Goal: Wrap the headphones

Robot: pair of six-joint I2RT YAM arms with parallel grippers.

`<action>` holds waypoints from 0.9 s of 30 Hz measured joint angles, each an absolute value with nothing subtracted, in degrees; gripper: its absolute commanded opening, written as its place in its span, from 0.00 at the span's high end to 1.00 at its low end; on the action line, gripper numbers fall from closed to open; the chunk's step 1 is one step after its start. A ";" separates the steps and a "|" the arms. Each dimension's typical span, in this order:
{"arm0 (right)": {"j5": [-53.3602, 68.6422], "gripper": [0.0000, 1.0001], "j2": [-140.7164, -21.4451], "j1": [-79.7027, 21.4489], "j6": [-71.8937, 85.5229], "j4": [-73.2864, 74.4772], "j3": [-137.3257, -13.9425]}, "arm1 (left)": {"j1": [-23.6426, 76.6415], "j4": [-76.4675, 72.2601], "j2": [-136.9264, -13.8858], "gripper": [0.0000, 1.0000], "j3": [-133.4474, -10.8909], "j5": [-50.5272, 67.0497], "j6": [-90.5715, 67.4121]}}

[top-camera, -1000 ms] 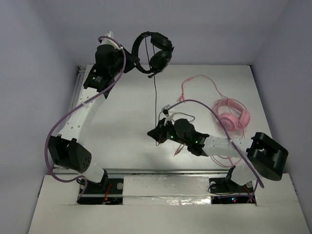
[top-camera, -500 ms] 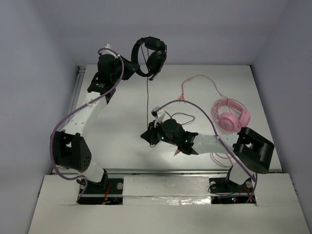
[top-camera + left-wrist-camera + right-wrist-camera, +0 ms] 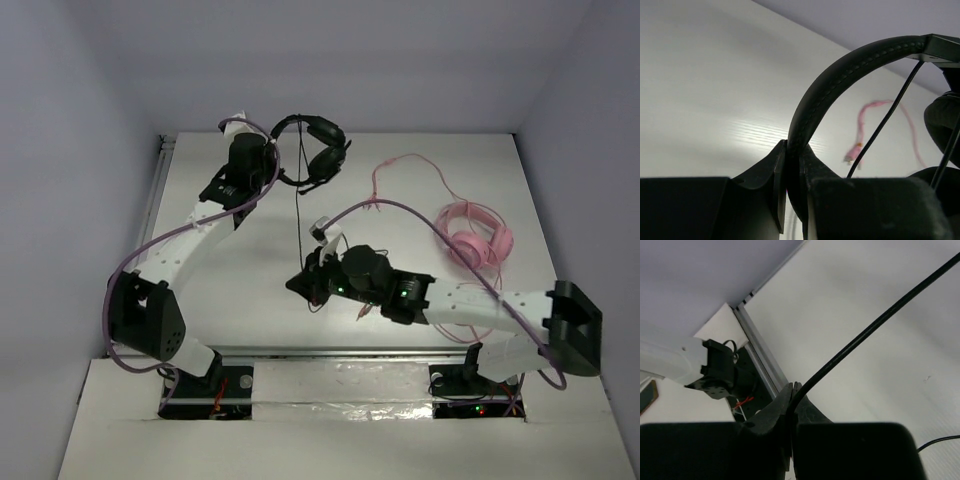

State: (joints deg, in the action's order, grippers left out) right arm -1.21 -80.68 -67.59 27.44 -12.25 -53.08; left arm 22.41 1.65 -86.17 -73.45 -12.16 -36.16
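Black padded over-ear headphones [image 3: 325,160] are shifting nearer; left jaws clamping stiff headband [image 3: 840,72], right jaws pinching limp thin cable [image 3: 875,326].

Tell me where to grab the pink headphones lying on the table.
Take the pink over-ear headphones by the headband, coming straight down from above: they lie flat on the white table, band exposed, earcups likely too wide.

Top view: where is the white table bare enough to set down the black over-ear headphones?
Bare: between the white left arm and the hanging black cable. Crowded: right side, with round pink headphones, pink cable, right arm.
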 measured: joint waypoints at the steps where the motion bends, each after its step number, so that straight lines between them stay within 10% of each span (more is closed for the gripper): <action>1: -1.65 1.00 -78.43 -67.59 27.46 -10.87 -53.01 | 22.79 2.68 -85.65 1.00 -73.32 -13.72 -34.44; 27: -27.90 1.00 -70.11 -64.58 13.63 20.53 -65.45 | 35.99 19.70 -66.06 1.00 -57.98 -27.70 -10.41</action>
